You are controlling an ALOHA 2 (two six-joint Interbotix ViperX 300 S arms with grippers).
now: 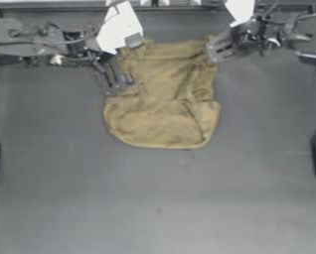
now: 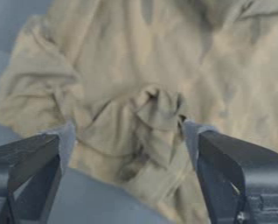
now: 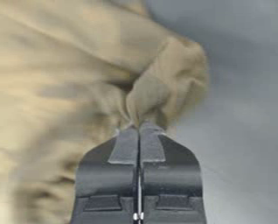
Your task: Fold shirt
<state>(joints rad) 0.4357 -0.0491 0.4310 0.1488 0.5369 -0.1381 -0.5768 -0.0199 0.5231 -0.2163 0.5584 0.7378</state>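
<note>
Basically table (image 1: 67, 198) dark, shirt (image 1: 164, 99) lying mostly flat but wrinkled at the far middle. Right gripper (image 3: 138, 127) pressed together, pinching a bunched fold at the shirt's far right corner. Left gripper (image 2: 126, 144) spread wide, straddling wrinkled cloth at its left edge.

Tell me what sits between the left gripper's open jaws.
A bunched fold of the shirt lies between the left gripper jaws, unclamped; the left wrist view shows it.

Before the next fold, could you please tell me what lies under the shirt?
Around the shirt, only the dark table shows. Anything beneath the cloth is covered. The right gripper pinches one edge; the left gripper is open over a bunched fold.
</note>
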